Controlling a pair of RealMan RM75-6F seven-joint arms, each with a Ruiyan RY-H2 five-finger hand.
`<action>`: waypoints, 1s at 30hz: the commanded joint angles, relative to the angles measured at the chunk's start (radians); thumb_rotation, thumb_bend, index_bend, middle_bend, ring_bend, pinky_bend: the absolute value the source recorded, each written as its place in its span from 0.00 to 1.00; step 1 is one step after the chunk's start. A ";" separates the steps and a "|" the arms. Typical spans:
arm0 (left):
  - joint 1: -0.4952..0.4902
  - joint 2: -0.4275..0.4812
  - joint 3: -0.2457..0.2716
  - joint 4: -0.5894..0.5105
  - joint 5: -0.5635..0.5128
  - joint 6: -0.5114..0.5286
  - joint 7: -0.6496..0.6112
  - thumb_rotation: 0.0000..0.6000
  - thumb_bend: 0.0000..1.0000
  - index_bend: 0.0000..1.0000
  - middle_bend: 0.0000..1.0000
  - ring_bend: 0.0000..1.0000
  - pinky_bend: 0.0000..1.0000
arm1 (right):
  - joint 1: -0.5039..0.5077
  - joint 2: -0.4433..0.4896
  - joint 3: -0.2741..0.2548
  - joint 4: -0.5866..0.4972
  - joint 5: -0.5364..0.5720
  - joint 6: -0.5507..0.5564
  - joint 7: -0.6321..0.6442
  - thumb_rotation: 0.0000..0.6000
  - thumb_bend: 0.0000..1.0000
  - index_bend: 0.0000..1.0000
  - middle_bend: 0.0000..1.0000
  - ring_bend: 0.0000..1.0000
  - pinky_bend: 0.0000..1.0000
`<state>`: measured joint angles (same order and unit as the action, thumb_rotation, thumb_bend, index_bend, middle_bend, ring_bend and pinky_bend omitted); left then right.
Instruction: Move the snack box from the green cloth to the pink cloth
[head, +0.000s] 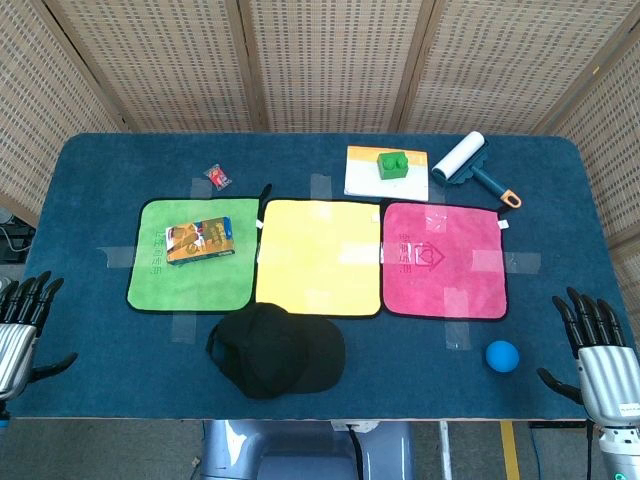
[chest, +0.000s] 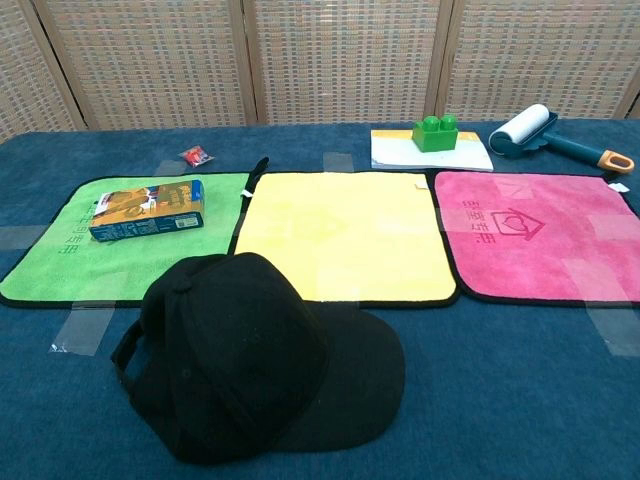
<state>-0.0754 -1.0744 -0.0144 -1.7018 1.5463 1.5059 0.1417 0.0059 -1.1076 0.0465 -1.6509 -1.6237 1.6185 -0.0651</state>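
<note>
Surface: blue-covered table (head: 120, 390), wicker screens (head: 320, 60) behind.
Left hand (head: 18, 325): I saw it empty, fingers spread, at the table's near corner.
Right hand (head: 598, 345): likewise empty and spread.
Snack box (head: 200, 241): lay on the green cloth (head: 160, 285), ahead of my left hand.
Pink cloth (head: 445, 260): bare, ahead of my right hand.
Black cap (head: 275, 350): lay between my hands.

Fuzzy matt green cloth (head: 190, 270), glossy cardboard snack box (head: 200, 241), matt black fabric cap (head: 275, 350).
</note>
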 joint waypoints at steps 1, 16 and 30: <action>-0.001 0.001 0.000 0.000 -0.001 -0.002 -0.002 1.00 0.00 0.00 0.00 0.00 0.00 | 0.000 0.000 0.000 0.000 0.000 0.000 -0.001 1.00 0.00 0.04 0.00 0.00 0.00; -0.194 -0.013 -0.097 0.082 -0.217 -0.376 -0.264 1.00 1.00 0.00 0.00 0.00 0.00 | 0.012 0.004 0.015 -0.002 0.029 -0.020 0.014 1.00 0.00 0.04 0.00 0.00 0.00; -0.415 -0.200 -0.217 0.431 -0.310 -0.795 -0.825 1.00 1.00 0.00 0.00 0.00 0.00 | 0.027 -0.011 0.031 0.010 0.086 -0.062 -0.012 1.00 0.00 0.05 0.00 0.00 0.00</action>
<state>-0.4391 -1.2141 -0.1950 -1.3430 1.2515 0.7819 -0.5661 0.0317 -1.1182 0.0770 -1.6414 -1.5386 1.5578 -0.0762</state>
